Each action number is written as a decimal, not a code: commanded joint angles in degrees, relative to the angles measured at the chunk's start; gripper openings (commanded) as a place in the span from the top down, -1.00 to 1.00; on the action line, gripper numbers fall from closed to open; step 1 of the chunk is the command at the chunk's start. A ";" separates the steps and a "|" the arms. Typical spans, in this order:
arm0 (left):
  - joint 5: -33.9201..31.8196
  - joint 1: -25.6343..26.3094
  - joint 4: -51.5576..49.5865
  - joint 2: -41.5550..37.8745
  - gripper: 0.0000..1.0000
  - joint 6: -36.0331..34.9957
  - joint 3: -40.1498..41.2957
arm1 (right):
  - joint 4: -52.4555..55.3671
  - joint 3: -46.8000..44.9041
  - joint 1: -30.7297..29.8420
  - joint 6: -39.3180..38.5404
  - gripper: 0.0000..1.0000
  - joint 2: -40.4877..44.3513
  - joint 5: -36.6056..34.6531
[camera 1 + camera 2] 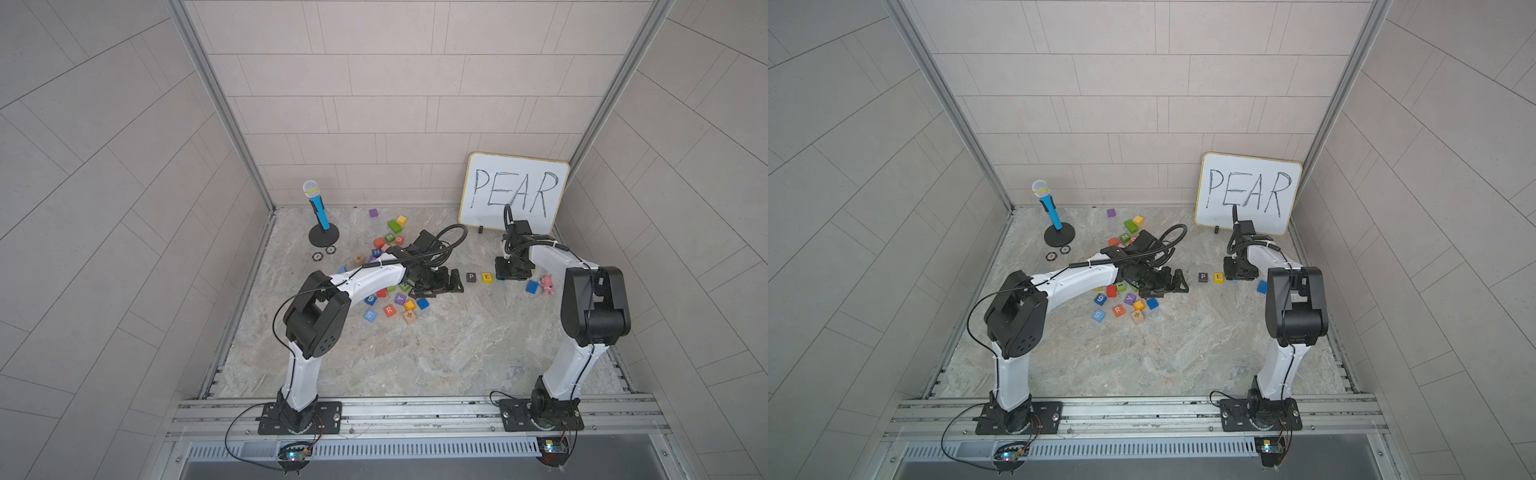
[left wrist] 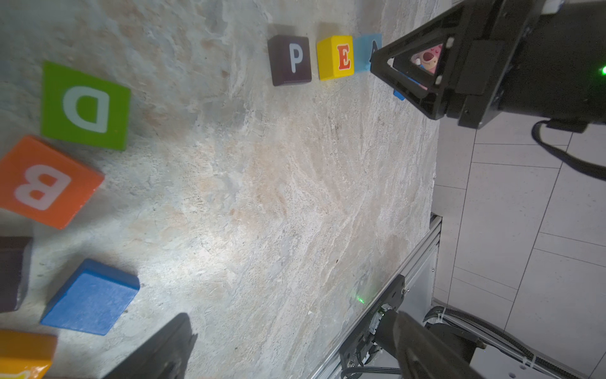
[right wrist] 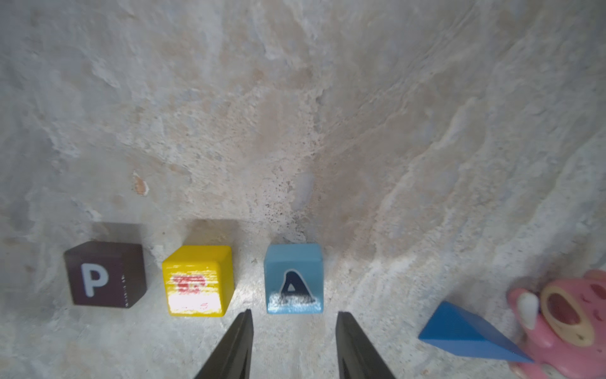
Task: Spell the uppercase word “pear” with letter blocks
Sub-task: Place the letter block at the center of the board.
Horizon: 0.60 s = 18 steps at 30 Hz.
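Note:
Three letter blocks stand in a row on the stone table: black P (image 1: pixel 471 277), yellow E (image 1: pixel 487 277) and light blue A (image 3: pixel 293 279). My right gripper (image 3: pixel 295 328) hovers over the A block with its fingers open. The block lies just past the fingertips and touches neither. In both top views that gripper (image 1: pixel 512 272) hides most of the A. The orange-red R (image 1: pixel 389 310) lies in the loose pile to the left. My left gripper (image 1: pixel 451 284) stands wide open and empty by that pile, left of the P (image 2: pixel 290 59).
A whiteboard (image 1: pixel 514 191) reading PEAR leans at the back right. A blue wedge (image 3: pixel 465 334) and a pink toy (image 3: pixel 564 321) lie right of the row. Several other blocks (image 1: pixel 390 237), a toy microphone (image 1: pixel 318 208) and two chips (image 1: pixel 323 253) fill the back left.

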<state>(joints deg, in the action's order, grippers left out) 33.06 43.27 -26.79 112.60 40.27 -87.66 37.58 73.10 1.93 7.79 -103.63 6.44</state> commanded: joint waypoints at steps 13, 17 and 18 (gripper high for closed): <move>-2.47 -11.26 -8.96 -16.25 -1.00 -3.36 9.48 | -0.37 -5.89 -13.71 5.95 0.04 19.00 -2.15; -3.11 -15.02 -10.47 -17.39 -1.00 -5.73 10.20 | -3.15 -4.55 -17.61 6.53 0.04 17.18 -1.77; -3.19 -15.81 -10.79 -17.26 -1.00 -6.06 10.10 | -3.68 -4.16 -18.28 6.53 0.04 16.50 -1.42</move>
<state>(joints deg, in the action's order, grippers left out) 30.81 28.47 -34.41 96.27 36.95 -78.43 35.79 67.99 -15.18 12.95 -85.73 6.00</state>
